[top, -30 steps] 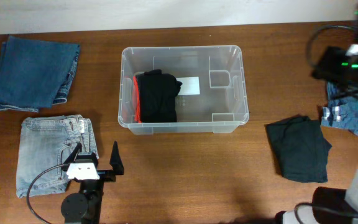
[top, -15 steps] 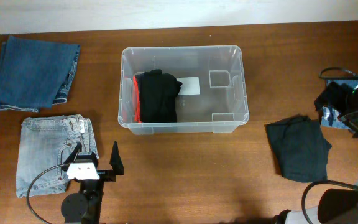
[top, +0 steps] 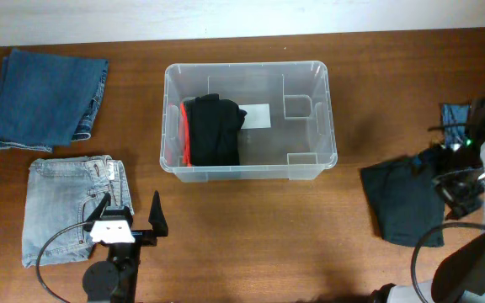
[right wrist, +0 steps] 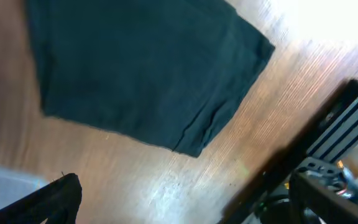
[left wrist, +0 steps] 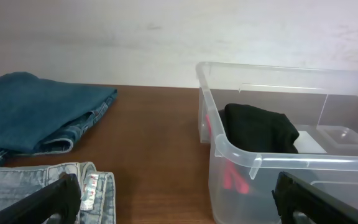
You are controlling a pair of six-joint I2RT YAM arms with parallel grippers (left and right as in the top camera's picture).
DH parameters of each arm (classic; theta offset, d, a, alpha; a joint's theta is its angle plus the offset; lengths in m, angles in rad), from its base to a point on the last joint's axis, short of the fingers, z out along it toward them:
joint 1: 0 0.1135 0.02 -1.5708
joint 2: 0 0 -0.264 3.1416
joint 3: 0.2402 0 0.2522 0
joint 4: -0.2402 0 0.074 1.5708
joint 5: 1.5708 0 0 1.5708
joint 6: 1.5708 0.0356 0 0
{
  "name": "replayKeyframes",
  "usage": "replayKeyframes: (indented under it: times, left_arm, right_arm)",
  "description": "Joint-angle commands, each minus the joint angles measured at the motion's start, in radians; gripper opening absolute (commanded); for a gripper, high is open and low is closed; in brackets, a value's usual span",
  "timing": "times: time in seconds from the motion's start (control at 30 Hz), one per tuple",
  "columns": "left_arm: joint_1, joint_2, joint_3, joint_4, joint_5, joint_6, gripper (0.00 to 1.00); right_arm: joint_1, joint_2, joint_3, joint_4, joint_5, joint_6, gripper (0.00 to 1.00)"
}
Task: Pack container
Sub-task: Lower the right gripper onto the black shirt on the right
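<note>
The clear container [top: 310,160] stands at the table's middle with a folded black garment with red trim [top: 211,130] at its left end and a white label [top: 257,115] on its base. In the left wrist view its near corner [left wrist: 241,158] and the black garment [left wrist: 260,127] are on the right. My left gripper [top: 130,217] is open and empty, in front of the container's left end, at the right edge of the light jeans [top: 61,210]. My right gripper [right wrist: 185,199] is open over bare table, with a dark folded garment [right wrist: 142,68] just beyond it.
Folded dark blue jeans [top: 49,97] lie at the back left. The dark garment [top: 402,202] lies to the container's right, with my right arm [top: 470,168] over its right edge. A bit of blue denim [top: 455,114] shows behind that arm.
My right arm has swung down from the far back right to the dark garment's right edge, covering most of the blue denim. Its jaws have opened wider. The left arm has not moved.
</note>
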Motion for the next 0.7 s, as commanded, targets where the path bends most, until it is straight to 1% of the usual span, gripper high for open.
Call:
replayKeyframes:
  times: [0.0, 0.17, 0.23, 0.37, 0.4, 0.47, 0.5, 0.6, 0.63, 0.67]
  left_arm:
    - [0.004, -0.005, -0.002, -0.008, -0.003, 0.008, 0.99]
    - [0.004, -0.005, -0.002, -0.008, -0.003, 0.008, 0.99]
    - [0.004, -0.005, -0.002, -0.008, -0.003, 0.008, 0.99]
    - [0.004, -0.005, -0.002, -0.008, -0.003, 0.008, 0.99]
    - [0.004, -0.005, -0.002, -0.008, -0.003, 0.008, 0.99]
    - [0.004, -0.005, -0.002, -0.008, -0.003, 0.008, 0.99]
    - [0.004, -0.005, -0.002, -0.008, -0.003, 0.008, 0.99]
    - [0.004, -0.005, -0.002, -0.008, -0.003, 0.008, 0.99]
    - [0.004, -0.005, -0.002, -0.008, -0.003, 0.008, 0.99]
    - [0.004, -0.005, -0.002, -0.008, -0.002, 0.008, 0.99]
  right_arm:
    - [-0.018, -0.017, -0.088, 0.053, -0.001, 0.092, 0.99]
    - [-0.014, -0.017, -0.185, 0.134, -0.026, 0.095, 0.99]
    - [-0.004, -0.017, -0.208, 0.158, -0.05, 0.067, 0.99]
    - [0.043, -0.017, -0.215, 0.197, -0.049, -0.091, 0.99]
    - [0.073, -0.017, -0.215, 0.214, -0.05, -0.161, 0.99]
    - [0.107, -0.015, -0.215, 0.233, -0.05, -0.233, 0.98]
    - [0.143, -0.013, -0.215, 0.253, -0.049, -0.306, 0.99]
    - [0.215, -0.007, -0.215, 0.292, -0.047, -0.46, 0.98]
    - [0.257, -0.003, -0.215, 0.3, -0.001, -0.501, 0.98]
    - [0.269, -0.003, -0.215, 0.301, 0.029, -0.499, 0.98]
